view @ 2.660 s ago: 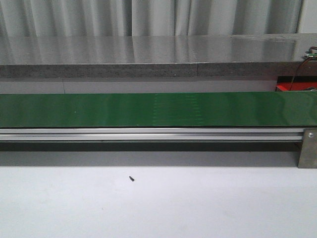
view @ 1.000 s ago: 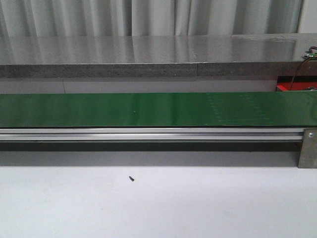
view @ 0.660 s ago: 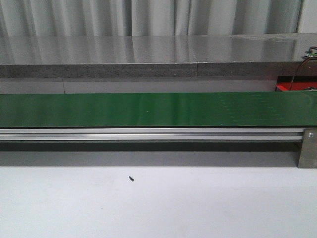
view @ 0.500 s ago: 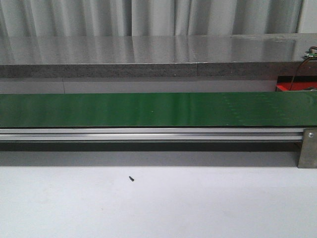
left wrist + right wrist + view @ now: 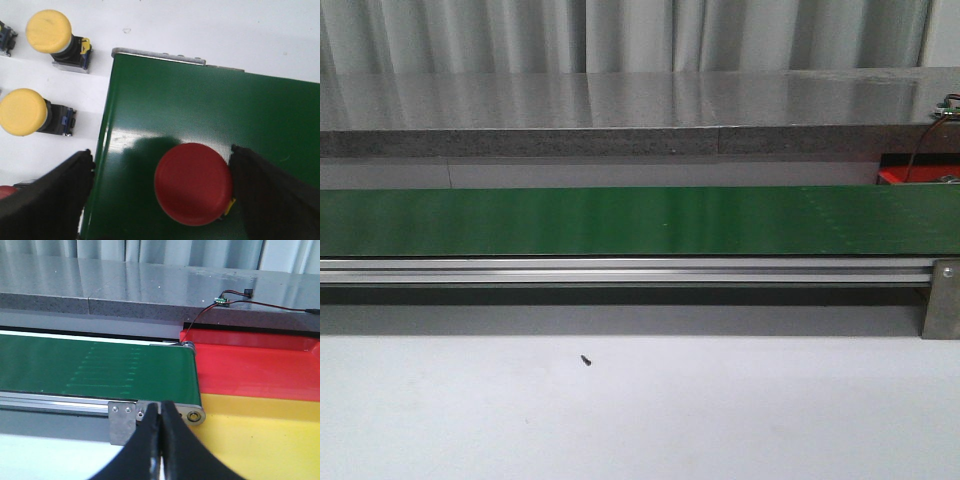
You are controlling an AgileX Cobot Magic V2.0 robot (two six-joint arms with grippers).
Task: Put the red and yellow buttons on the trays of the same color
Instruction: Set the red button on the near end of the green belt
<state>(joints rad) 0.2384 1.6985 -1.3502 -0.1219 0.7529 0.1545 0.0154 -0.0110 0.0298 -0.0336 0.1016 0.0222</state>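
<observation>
A red button (image 5: pixel 194 184) with a wide round cap stands on the green belt (image 5: pixel 210 110) near its end. My left gripper (image 5: pixel 161 167) is open around it; the cap sits close against one black finger (image 5: pixel 270 195), while the other finger (image 5: pixel 50 197) is far off, past the belt's edge. Two yellow buttons (image 5: pixel 48 31) (image 5: pixel 22 112) lie on the white table beside the belt. At the belt's other end are the red tray (image 5: pixel 255 372) and the yellow tray (image 5: pixel 260 440). My right gripper (image 5: pixel 160 412) is shut and empty, in front of the belt's end roller.
In the front view the long green conveyor (image 5: pixel 620 220) carries nothing, and neither gripper shows. A small black screw (image 5: pixel 586 360) lies on the white table. A grey stone ledge (image 5: pixel 620 115) runs behind the belt. A wired circuit board (image 5: pixel 221 300) sits on the ledge above the trays.
A faint stitched patch on the belt has drifted from the middle to the right end. Nothing else in the front view has moved.
</observation>
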